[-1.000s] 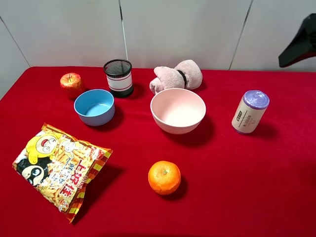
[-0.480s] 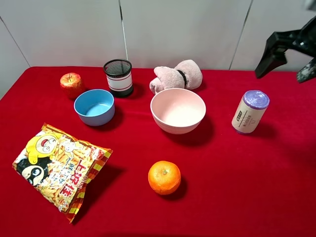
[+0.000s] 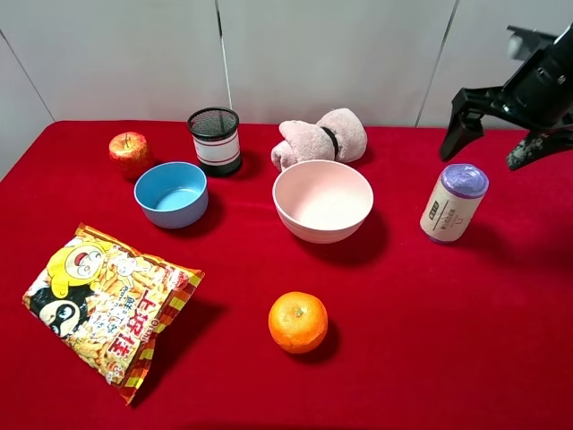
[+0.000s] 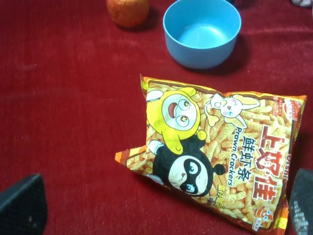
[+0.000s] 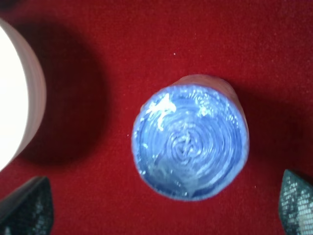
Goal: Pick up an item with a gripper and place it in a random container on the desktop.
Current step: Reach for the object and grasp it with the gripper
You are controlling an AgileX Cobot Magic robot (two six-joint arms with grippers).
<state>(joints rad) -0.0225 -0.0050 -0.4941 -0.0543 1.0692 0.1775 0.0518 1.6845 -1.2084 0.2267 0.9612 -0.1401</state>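
The item, a cream-white cylinder with a purple top (image 3: 454, 204), stands upright on the red desktop (image 3: 403, 340), to the right of the pale pink bowl (image 3: 322, 199). My right gripper (image 3: 491, 143) is open and hovers just above and behind the cylinder without touching it. In the right wrist view the purple top (image 5: 190, 142) lies between the open fingertips (image 5: 27, 210), with the pink bowl's rim (image 5: 29, 98) at the frame's edge. My left gripper (image 4: 161, 208) is open and empty above the snack bag; it is out of the exterior view.
A blue bowl (image 3: 171, 193), a red apple (image 3: 129, 150) and a black mesh cup (image 3: 215, 140) stand at the back left. A rolled pink towel (image 3: 320, 138) lies behind the pink bowl. An orange (image 3: 298, 322) sits front centre, and a prawn cracker bag (image 3: 106, 305) front left.
My right gripper has come into view from the upper right and moved down and left toward the cylinder, with its fingers spread. Nothing on the table has moved.
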